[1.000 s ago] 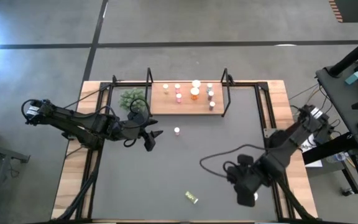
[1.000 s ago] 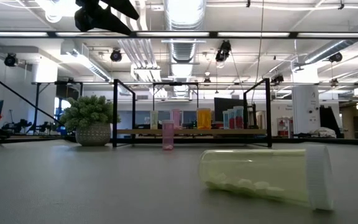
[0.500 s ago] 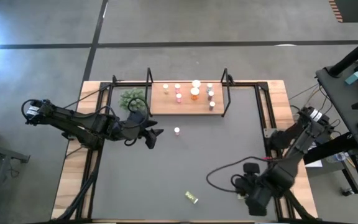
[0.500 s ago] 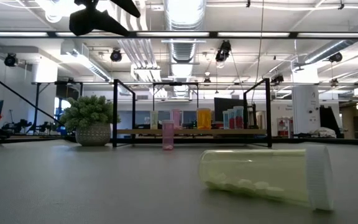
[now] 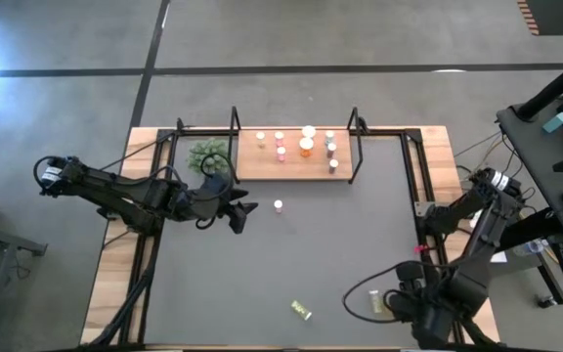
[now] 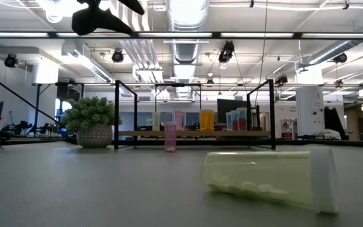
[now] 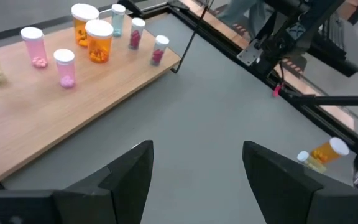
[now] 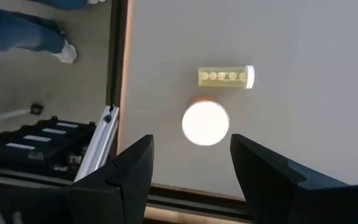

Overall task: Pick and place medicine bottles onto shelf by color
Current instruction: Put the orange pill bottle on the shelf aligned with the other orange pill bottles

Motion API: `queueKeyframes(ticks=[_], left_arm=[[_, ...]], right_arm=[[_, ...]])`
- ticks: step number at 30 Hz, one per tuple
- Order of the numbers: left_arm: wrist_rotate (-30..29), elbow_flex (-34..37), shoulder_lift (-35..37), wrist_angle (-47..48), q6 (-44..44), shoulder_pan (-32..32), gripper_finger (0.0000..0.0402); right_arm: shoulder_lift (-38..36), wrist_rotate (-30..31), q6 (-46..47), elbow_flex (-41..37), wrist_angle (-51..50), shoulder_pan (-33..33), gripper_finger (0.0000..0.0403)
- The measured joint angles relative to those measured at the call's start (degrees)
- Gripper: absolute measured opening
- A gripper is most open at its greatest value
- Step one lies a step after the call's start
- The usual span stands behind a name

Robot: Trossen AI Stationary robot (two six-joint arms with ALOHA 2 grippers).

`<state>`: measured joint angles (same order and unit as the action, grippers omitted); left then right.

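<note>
Two grippers, both open and empty: right gripper (image 8: 191, 163) hovers lower right above a white-capped bottle (image 8: 205, 122), needing descent to grasp.

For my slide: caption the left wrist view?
Open left pincer hovering over mat beside shelf of sorted medicine bottles.

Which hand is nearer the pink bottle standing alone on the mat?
Left. The left hand hovers just beside the pink bottle; the right hand is far off, at the mat's near right corner.
</note>
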<state>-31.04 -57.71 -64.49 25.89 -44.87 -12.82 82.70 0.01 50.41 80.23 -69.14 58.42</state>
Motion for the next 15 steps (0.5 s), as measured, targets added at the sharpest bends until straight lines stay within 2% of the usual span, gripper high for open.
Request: queueKeyframes(ticks=[8,12,15], left_arm=[[0.0,0.0,0.0,-1.6,-1.2,0.0,0.0231],[0.0,0.0,0.0,-1.5,-2.8,0.0,0.0231],[0.0,0.0,0.0,-1.4,-2.8,0.0,0.0231]], right_arm=[[0.0,-1.7,4.1,0.0,0.0,2.2,0.0203],[0.0,-1.6,1.7,-0.1,0.0,2.6,0.0203],[0.0,-1.4,4.1,-0.3,0.7,2.8,0.0203]])
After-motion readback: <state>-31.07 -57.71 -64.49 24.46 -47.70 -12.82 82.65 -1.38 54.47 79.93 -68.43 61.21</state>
